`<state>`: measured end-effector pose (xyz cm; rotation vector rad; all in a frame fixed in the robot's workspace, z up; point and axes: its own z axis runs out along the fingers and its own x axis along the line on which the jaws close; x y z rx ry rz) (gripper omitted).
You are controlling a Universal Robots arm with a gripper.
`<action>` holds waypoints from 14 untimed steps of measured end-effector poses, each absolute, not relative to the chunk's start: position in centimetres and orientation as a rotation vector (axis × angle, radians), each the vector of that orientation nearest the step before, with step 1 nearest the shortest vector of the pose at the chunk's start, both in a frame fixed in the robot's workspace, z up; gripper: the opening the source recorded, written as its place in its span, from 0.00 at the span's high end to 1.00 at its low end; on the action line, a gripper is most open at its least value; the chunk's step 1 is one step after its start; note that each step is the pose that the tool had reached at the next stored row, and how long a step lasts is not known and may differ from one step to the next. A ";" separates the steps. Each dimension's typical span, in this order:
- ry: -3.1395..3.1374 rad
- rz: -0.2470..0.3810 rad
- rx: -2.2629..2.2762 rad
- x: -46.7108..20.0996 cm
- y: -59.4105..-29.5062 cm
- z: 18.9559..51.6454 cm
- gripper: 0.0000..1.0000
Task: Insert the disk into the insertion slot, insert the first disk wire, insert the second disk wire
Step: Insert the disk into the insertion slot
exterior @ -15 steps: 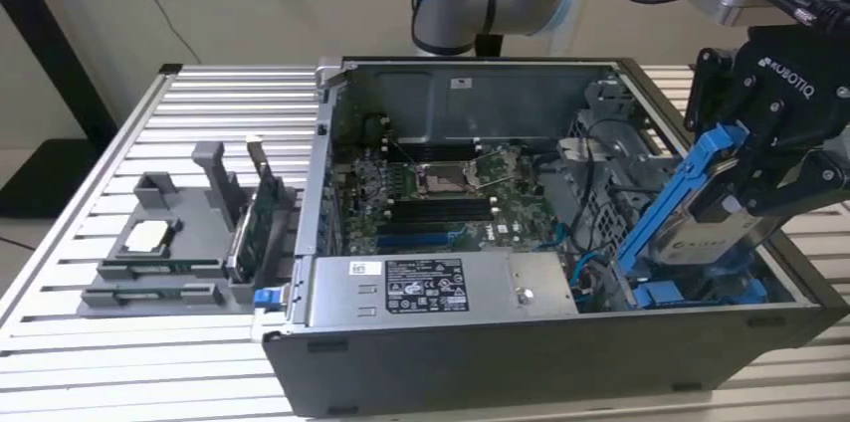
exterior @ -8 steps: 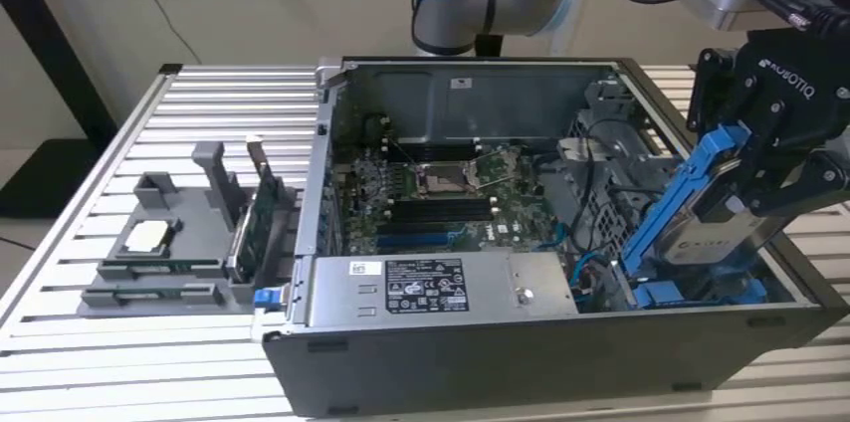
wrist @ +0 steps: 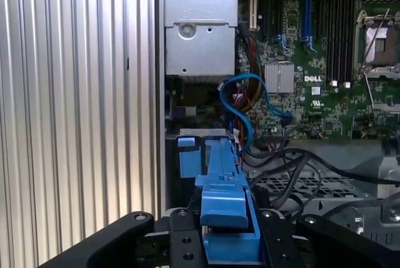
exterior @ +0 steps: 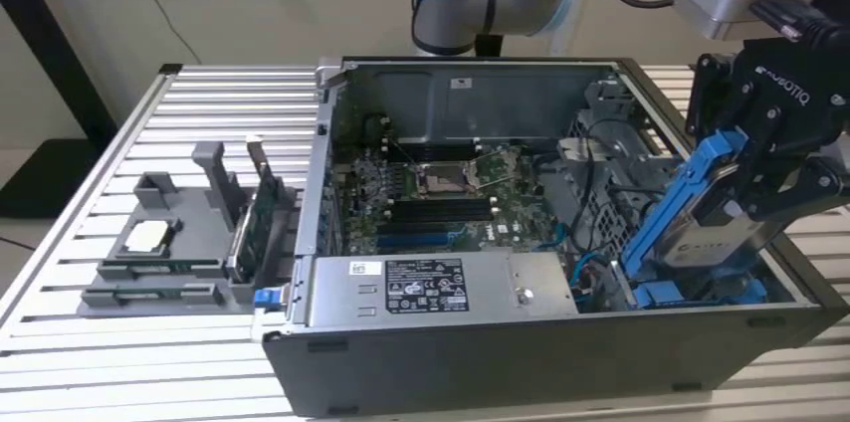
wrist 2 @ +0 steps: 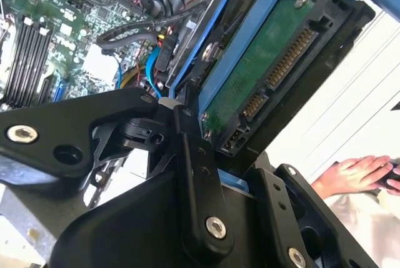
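Blue-framed disk is pinched in the gripper, black fingers pressed on it from both sides. In the exterior view the disk is tilted steeply: upper end up in the gripper, lower end down inside the open computer case, at the corner toward the exterior view's right. The lower end is at or just above the blue rails of the insertion slot; cannot tell if touching. Disk is not lying flat in the slot.

Second wrist view: disk shows its green circuit-board face with the connector row, blue carrier around it. Gripper is clamped on its near end, one finger against the carrier edge. A person's hand rests on a light surface outside the case.

First wrist view: disk is edge-on, sticking out from the gripper. Past it a blue cable loops beside the motherboard, with the grey power supply next to that.

Grey parts holder sits on the ribbed metal table, on the exterior view's left of the case, well apart from the gripper.
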<state>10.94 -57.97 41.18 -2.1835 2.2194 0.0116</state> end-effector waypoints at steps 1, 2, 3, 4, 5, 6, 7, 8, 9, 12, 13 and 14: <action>2.219 0.010 -2.183 10.9 -58.0 41.1 0.67; 2.218 0.008 -2.182 10.9 -58.0 40.9 0.67; 2.218 0.008 -2.182 10.8 -57.9 40.8 0.67; 2.218 0.007 -2.182 10.7 -57.9 40.8 0.67; 2.218 0.006 -2.182 10.6 -57.9 40.7 0.67; 2.218 0.006 -2.182 10.5 -57.9 40.6 0.67; 2.218 0.006 -2.182 10.4 -57.8 40.5 0.67; 2.218 0.005 -2.182 10.4 -57.7 40.4 0.67; 2.218 0.005 -2.182 10.4 -57.7 40.2 0.67; 2.217 0.005 -2.182 10.4 -57.6 39.6 0.67; 2.218 0.005 -2.182 10.4 -57.6 39.5 0.67; 2.217 0.005 -2.182 10.4 -57.6 39.3 0.67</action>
